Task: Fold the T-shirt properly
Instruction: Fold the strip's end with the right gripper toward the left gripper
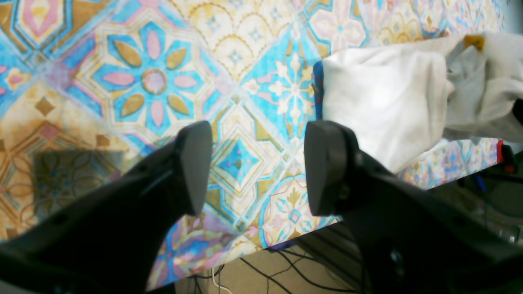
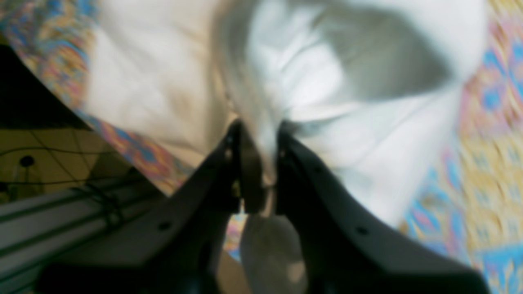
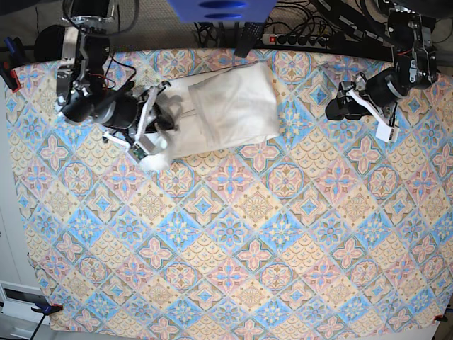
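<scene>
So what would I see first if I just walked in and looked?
Probably the colourful patterned tablecloth covering the whole table. Next, the white T-shirt lying partly folded near the far edge, its bunched end pinched in the right hand. The left hand hangs open above bare cloth.

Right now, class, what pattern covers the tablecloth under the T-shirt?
Blue, pink and yellow floral tiles on the tablecloth; the T-shirt is white. Base view.

Right gripper [image 3: 157,113] is buried in the bunched end of the shirt [image 3: 226,110], cloth spreading flat away from it; left gripper [image 3: 338,108] hangs well apart over the tablecloth [image 3: 233,241].
</scene>
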Available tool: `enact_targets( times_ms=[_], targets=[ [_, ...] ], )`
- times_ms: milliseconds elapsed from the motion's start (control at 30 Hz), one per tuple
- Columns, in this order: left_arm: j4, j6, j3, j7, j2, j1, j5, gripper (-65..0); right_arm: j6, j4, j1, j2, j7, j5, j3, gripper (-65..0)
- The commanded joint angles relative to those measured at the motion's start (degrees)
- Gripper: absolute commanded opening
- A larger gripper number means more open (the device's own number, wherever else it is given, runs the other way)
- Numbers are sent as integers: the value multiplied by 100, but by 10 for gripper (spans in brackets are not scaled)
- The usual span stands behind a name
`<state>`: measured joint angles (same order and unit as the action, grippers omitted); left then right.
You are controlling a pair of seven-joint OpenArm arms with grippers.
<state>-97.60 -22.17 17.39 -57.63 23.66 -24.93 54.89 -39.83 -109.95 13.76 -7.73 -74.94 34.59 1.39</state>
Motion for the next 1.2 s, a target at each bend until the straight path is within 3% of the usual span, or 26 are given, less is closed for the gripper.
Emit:
enact_targets(
  times_ms=[0, 267, 533, 733, 967, 1033, 1167],
  targets=[
    [-73, -29, 42, 53, 74, -8, 36, -308, -17, -113, -44, 47, 78, 132, -196, -644],
    [-73, -29, 33, 53, -146, -8, -782, -308, -17, -104, -396, 100, 78, 115, -1312, -643],
    [-73, -29, -345, 79, -181, 27, -817, -308, -17, 81, -1090, 74, 52, 106, -2218, -610],
    [-73, -20, -345, 79, -181, 36, -817, -308, -17, 397, -1310, -225, 43, 106, -2833, -603],
    [-73, -20, -328, 79, -190, 27, -817, -308, -17, 538, -1310, -366, 43, 106, -2912, -599],
    [-73, -20, -337, 79, -190, 27, -817, -308, -17, 652, -1354, -401, 43, 106, -2921, -571],
    [-73, -20, -337, 79, -190, 36, -817, -308, -17, 661, -1697, -427, -229, 141, -2948, -455]
  ],
)
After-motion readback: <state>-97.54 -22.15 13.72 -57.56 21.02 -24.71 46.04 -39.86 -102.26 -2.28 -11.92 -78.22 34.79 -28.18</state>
